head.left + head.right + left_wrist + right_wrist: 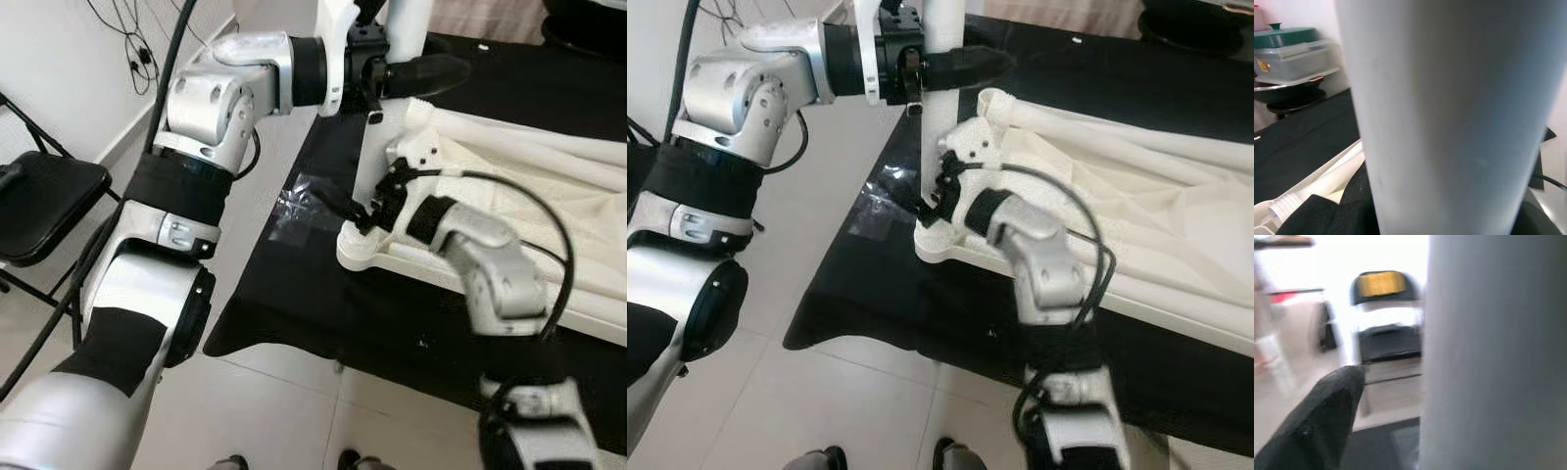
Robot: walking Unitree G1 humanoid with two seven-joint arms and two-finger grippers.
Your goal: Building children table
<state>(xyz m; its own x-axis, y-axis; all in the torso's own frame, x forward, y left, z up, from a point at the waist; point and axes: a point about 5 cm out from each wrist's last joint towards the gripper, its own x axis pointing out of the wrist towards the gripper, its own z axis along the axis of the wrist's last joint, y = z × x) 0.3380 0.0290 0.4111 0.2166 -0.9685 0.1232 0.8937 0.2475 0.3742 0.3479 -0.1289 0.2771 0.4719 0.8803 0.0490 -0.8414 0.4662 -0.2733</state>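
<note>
From the left eye view, a white table leg [384, 117] stands upright, its long axis vertical, with its foot set into the corner of a white tabletop [588, 294] that lies flat on a black cloth [294, 323]. The left gripper [397, 73] reaches in from the robot's left and clamps the leg high up, one black finger wrapping across its front. The right gripper [358, 211] meets the leg low down, just above the corner socket, with a finger on the near side; whether it pinches the leg cannot be told. A black chair [44, 201] stands on the tiled floor [274, 411] to the left.

From the right eye view, the leg [939, 108] rises straight from the rounded corner, and a crumpled white sheet [1117, 176] lies over the tabletop.

In the left wrist view, the leg [1449, 117] runs top to bottom as a broad white column. A green-lidded container [1290, 49] sits behind.

In the right wrist view, the leg [1493, 352] is close by, with one black fingertip [1317, 421] beside it and a blurred chair [1386, 328] beyond.
</note>
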